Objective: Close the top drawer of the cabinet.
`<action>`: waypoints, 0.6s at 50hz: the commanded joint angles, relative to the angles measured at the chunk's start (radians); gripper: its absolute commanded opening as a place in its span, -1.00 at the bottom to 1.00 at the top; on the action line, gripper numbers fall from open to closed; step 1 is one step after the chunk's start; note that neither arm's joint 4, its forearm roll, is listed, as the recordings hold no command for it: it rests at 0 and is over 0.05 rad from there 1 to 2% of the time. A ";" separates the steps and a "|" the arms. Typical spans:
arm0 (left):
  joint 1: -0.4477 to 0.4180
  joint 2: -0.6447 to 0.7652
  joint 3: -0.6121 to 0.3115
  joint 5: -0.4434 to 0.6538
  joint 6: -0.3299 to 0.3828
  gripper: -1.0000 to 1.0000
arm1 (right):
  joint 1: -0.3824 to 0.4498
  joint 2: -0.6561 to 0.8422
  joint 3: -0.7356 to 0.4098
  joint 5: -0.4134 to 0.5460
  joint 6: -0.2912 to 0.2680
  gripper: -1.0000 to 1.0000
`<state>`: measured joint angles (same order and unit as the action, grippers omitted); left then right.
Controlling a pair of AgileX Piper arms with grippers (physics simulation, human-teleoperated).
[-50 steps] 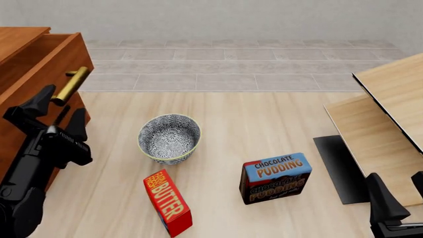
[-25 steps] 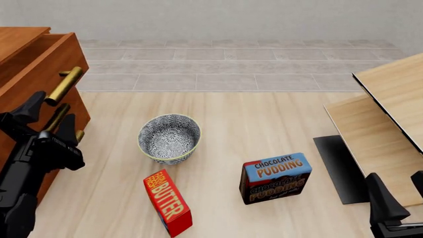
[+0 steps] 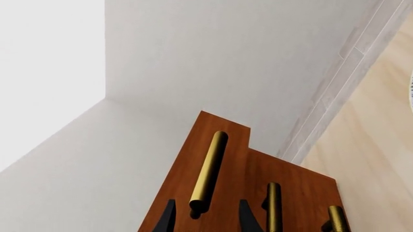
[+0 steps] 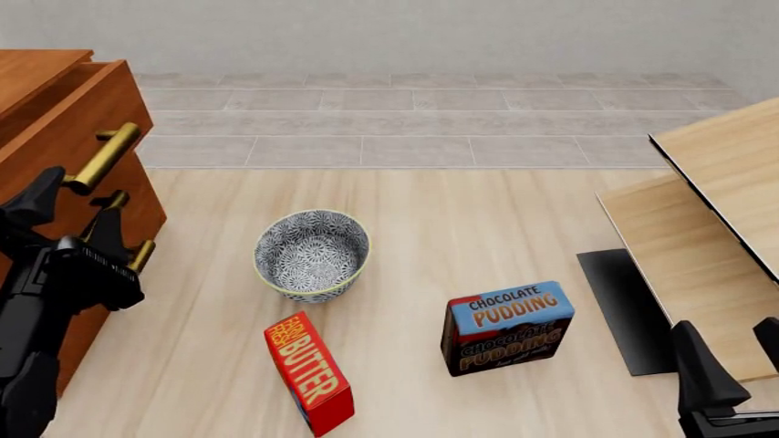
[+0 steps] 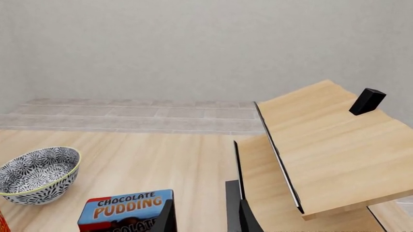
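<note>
- Top drawer (image 4: 86,119): reddish-brown wood, flat front, far left of surface (image 4: 462,228), protruding slightly from cabinet (image 4: 36,68).
- Brass bar handle (image 4: 102,157): smooth cylinder, long axis aligned between prongs of left pincer (image 4: 67,208), directly ahead.
- Left pincer: spread, gripping nothing, nearer by far.
- Right pincer (image 5: 205,216): parted, empty, well apart.

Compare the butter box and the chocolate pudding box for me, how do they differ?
The butter box is red with yellow lettering; the chocolate pudding box has a blue top and a dark front. The butter box looks narrower and sits angled, nearer the left gripper; the pudding box looks wider. Both rest on the table near the bowl.
</note>
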<state>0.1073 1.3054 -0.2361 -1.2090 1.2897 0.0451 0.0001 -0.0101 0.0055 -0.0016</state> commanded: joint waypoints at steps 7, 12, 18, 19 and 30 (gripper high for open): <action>0.064 0.000 -0.012 -0.011 0.006 1.00 | -0.005 0.000 0.004 -0.002 0.004 1.00; 0.069 0.005 -0.017 -0.011 0.010 1.00 | -0.007 0.000 0.006 -0.003 0.005 1.00; 0.082 0.008 -0.023 -0.011 0.008 1.00 | -0.007 0.000 0.005 -0.003 0.004 1.00; 0.083 0.008 -0.023 -0.011 0.008 1.00 | -0.007 0.000 0.005 -0.004 0.004 1.00; 0.102 0.020 -0.031 -0.011 0.009 1.00 | -0.007 0.000 0.007 -0.004 0.004 1.00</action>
<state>0.1708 1.3214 -0.2529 -1.2075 1.2985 0.0385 0.0001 -0.0047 0.0023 0.0019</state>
